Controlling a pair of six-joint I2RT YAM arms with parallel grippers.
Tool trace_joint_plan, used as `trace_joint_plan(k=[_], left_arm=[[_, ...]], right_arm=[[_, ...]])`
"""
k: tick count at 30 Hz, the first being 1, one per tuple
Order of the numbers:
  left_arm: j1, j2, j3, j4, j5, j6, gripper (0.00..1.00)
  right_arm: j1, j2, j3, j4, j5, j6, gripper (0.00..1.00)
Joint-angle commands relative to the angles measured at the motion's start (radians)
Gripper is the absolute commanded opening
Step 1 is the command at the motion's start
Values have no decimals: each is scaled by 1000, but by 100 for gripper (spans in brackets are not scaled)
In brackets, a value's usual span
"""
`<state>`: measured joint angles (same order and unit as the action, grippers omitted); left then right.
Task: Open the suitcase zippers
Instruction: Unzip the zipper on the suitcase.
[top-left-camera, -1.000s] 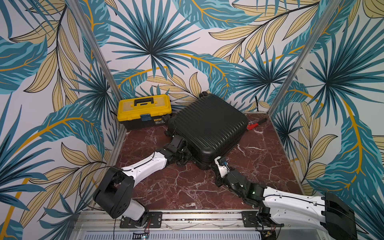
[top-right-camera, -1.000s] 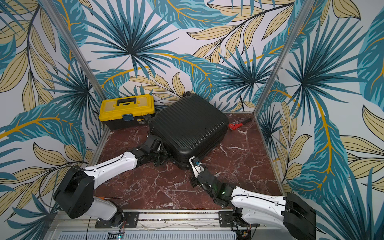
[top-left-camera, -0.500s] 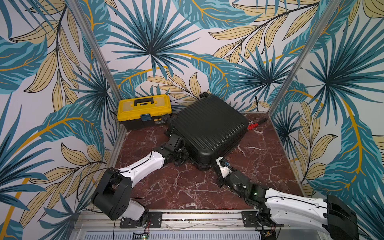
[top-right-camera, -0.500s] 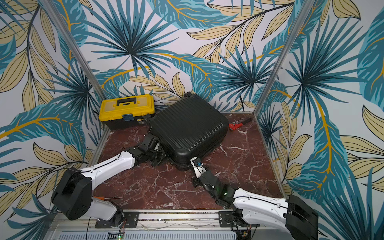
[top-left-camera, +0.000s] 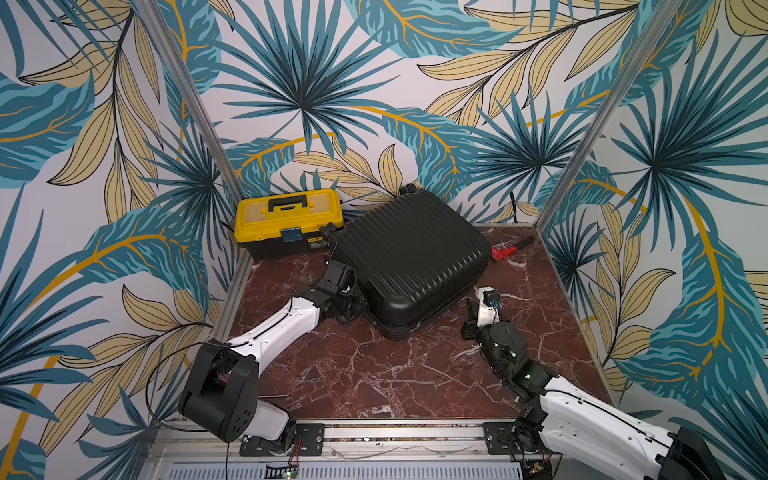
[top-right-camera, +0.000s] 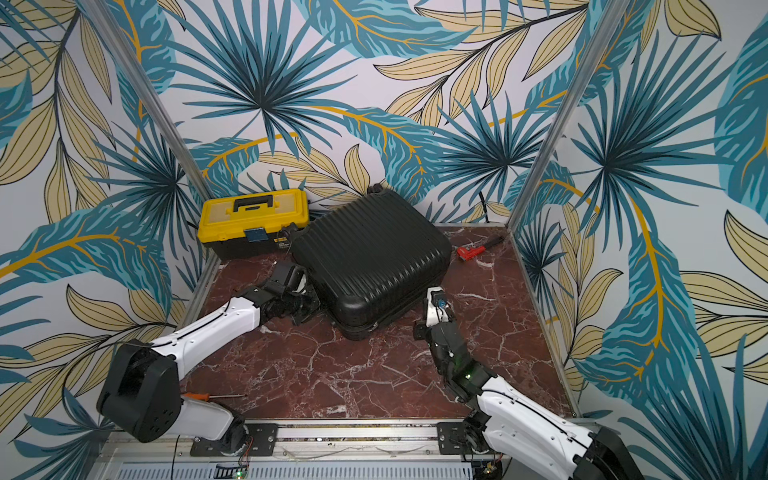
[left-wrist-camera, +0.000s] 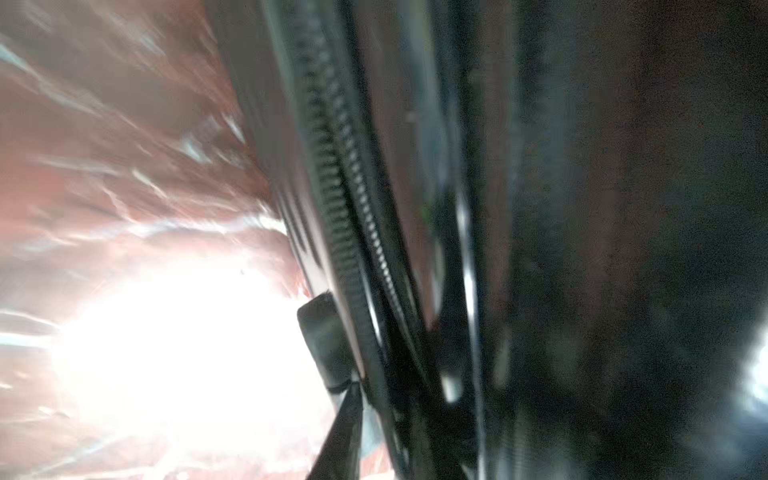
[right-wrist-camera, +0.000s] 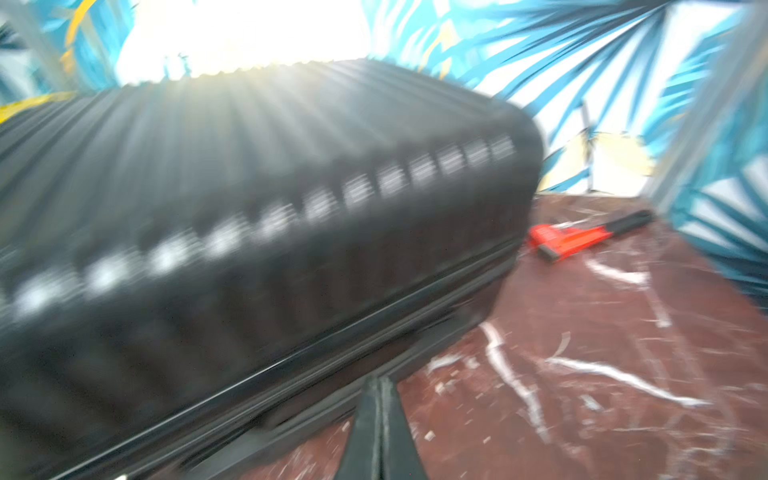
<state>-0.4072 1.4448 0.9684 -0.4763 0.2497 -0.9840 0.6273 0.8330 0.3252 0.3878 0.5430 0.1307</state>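
top views / suitcase: the suitcase (top-left-camera: 411, 257) lies flat and closed, ribbed shell up, toward the back of the marble table (top-left-camera: 374, 374). One corner points at the robot, so the two near sides run off diagonally, one toward each arm.
top views / left gripper: the left gripper (top-left-camera: 352, 311) is tucked low against the near side that faces the left arm, at seam height. Its wrist hides the jaw spacing.
top views / right gripper: the right gripper (top-left-camera: 471, 307) stands just beside the other near side. Contact cannot be resolved.
top views / neighbours: the yellow toolbox (top-left-camera: 286, 220) is at the case's back-left corner. The red wrench (top-left-camera: 505, 249) lies apart on the right.
left wrist / zippers: the zippers (left-wrist-camera: 345, 166) run lengthwise away from the camera, in line with the gripper's reach. The two tooth rows seem to part nearer the lens, but the picture is blurred.
left wrist / grip: one finger (left-wrist-camera: 326, 340) lies against the track's outer edge. The other finger and any pull are not identified, so I cannot tell whether it is clamped.
right wrist / grip: the fingers (right-wrist-camera: 365, 428) are pressed together with nothing between them.
right wrist / seam: the track crosses just ahead of the tips.
judgement: the left arm is nearer to the zippers. The coming move should slide along the track's long axis.
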Motion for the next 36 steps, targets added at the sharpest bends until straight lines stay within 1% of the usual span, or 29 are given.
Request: trace_joint_plan(k=[1,2,3,5,6,7,9,10,11,13,15,17,20,24,29,31,34,36], left_arm=[[25,15,-31,-143,-137,61,19],[25,16,-33,-145,-133,61,18],[26,18,-33,-145,-132,61,19],[26,20,-30,-144,-121,63,18],[25,21,-28,-144,-114,65,18],[24,23,-25,-143,-108,68,18],[24,20,-23,-143,-107,72,18],[24,17,-23,-143,-106,73,19],[25,14,-22,-143,-104,72,19],[25,6,-19,-142,-97,65,19],[24,1,-16,-143,-92,56,18],[22,-1,-10,-143,-86,50,18],[19,-6,-5,-143,-78,41,19],[17,-14,0,-142,-75,35,19],[18,-23,-5,-143,-69,24,19],[17,-28,-7,-143,-69,23,19],[18,-34,-8,-143,-72,22,19],[18,-32,-7,-143,-76,26,19]], right_arm=[[-70,36,-5,94,33,-9,0],[-96,56,0,106,17,1,0],[-125,78,13,107,-25,14,0],[-149,117,47,102,-194,3,0],[-150,136,64,91,-305,-9,1],[-149,150,74,80,-429,-8,5],[-129,172,73,90,-605,-12,9],[-102,183,64,98,-652,-31,12],[-68,190,57,96,-670,-54,16],[20,217,39,112,-652,-106,26],[80,262,30,143,-616,-107,32],[112,316,8,235,-591,-83,37],[152,420,10,315,-563,-79,40],[166,542,20,434,-544,-85,42],[169,633,38,493,-527,-85,42],[168,662,32,533,-504,-81,39],[170,703,2,652,-469,-77,31],[170,713,-5,684,-462,-73,19]])
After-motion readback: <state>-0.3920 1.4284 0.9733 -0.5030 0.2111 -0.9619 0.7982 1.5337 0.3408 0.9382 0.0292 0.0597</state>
